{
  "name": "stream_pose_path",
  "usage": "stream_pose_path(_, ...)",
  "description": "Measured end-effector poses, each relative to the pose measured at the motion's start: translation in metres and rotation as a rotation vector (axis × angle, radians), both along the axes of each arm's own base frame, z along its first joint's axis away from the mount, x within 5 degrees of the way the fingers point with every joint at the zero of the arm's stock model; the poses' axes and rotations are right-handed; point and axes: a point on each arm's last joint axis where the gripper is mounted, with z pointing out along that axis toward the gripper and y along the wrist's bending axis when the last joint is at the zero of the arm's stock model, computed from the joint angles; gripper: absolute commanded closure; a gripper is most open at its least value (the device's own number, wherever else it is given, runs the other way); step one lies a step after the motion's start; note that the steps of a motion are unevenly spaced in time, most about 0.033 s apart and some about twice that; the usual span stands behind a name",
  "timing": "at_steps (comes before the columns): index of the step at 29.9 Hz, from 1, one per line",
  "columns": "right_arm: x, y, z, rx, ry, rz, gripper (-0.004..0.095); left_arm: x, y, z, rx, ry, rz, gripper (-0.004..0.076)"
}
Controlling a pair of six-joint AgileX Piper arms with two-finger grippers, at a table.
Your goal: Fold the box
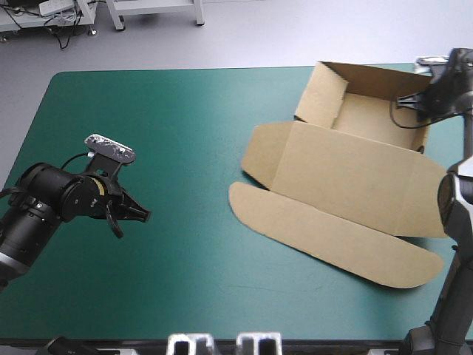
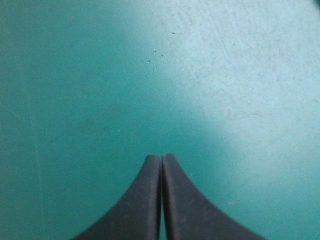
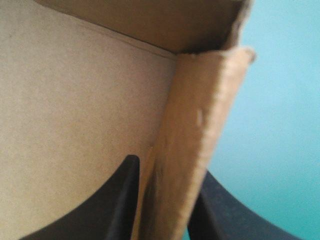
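Note:
The brown box (image 1: 347, 177) lies on the right half of the table. Its far part is an open tray with raised walls, and its lid and rounded flap lie flat toward the near side. My right gripper (image 1: 415, 100) is at the tray's right wall. In the right wrist view my right gripper (image 3: 169, 165) straddles that wall (image 3: 200, 125), one finger inside the tray and one outside, shut on it. My left gripper (image 1: 130, 217) hovers over the cover at the left, well away from the box. Its fingers meet in a point, so my left gripper (image 2: 161, 156) is shut on nothing.
The teal-green cover (image 1: 185, 148) stretches between the left gripper and the box. The tray's far right corner sits close to the table's far and right edges. Grey floor lies beyond the far edge.

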Motion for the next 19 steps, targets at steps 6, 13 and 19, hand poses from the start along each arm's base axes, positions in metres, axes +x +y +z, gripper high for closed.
stream_pose_path(6, -0.035, -0.092, 0.000, 0.054, -0.021, -0.211, 0.0928, 0.001, 0.000, 0.001, 0.005, -0.016, -0.001, 0.0731)
stream_pose_path(13, -0.059, -0.134, 0.000, 0.072, -0.033, -0.268, 0.0705, 0.004, 0.000, 0.002, 0.004, -0.049, -0.006, 0.0732)
stream_pose_path(19, -0.059, -0.133, 0.000, 0.082, -0.040, -0.227, 0.0075, 0.004, 0.001, 0.003, 0.021, -0.057, -0.005, 0.0732)
